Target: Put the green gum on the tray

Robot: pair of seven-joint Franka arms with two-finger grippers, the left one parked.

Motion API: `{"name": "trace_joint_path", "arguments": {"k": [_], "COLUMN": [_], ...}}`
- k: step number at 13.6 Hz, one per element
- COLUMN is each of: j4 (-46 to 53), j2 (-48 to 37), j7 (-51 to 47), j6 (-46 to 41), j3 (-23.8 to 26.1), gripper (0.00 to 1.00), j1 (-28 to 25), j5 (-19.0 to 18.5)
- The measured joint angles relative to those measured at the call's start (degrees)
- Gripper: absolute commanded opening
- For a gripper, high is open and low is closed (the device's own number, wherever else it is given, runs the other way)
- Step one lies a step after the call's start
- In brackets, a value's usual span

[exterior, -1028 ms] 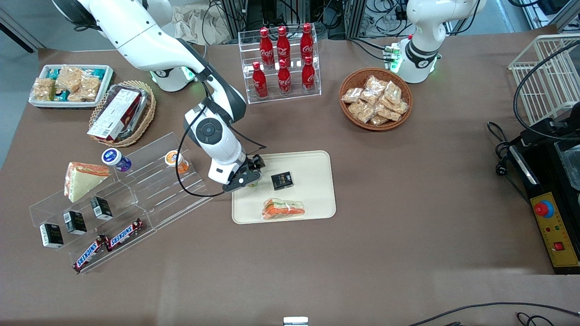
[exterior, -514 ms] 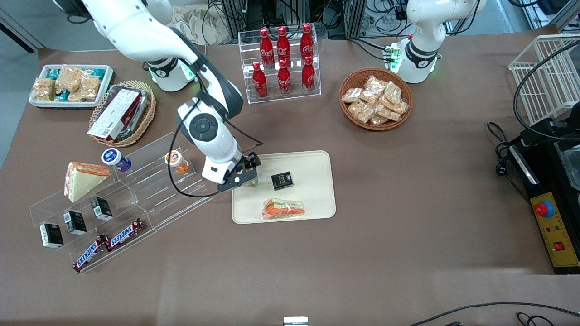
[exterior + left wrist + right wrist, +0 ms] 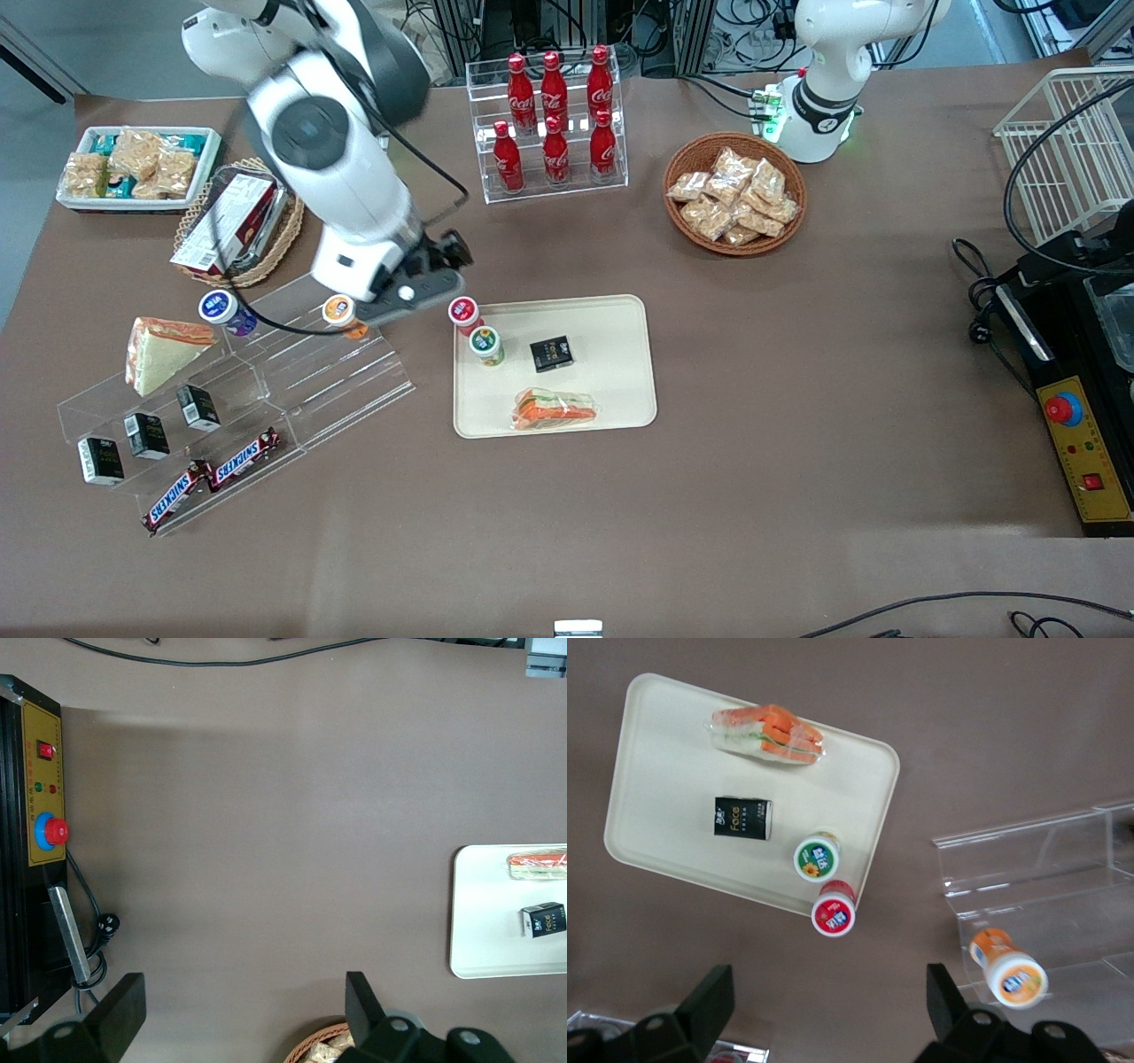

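Brown cloth-covered table [image 3: 797, 399], crowded with snack displays. Red Coca-Cola bottles [image 3: 554, 115] lined up in a clear rack near the robot bases; Snickers bars [image 3: 213, 478] on the lowest step of the clear stepped shelf [image 3: 266, 372], at the end away from the working arm. Green gum [image 3: 486, 345] upright on the tray [image 3: 611, 390], close to the tray's edge on the working arm's side, white cap with round green label; beside it a black box [image 3: 743, 817] reading "Face", and nearer the front camera a wrapped sandwich [image 3: 555, 409]. Red-labelled bottle [image 3: 463, 312] on the tray, at its corner. Orange-labelled bottle [image 3: 339, 311] on the shelf. Gripper [image 3: 416, 288] now raised off the tray above the shelf, away from the gum it covered half a second ago; fingers spread wide, holding nothing.
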State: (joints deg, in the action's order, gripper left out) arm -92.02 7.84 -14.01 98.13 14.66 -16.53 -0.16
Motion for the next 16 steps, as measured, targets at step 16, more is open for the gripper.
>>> {"name": "trace_joint_path", "arguments": {"k": [16], "j4": [4.08], "j2": [-10.01], "j7": [18.87], "j6": [-8.23], "j3": [-24.37], "gripper": [0.97], "j1": [8.42], "j5": [0.32]}}
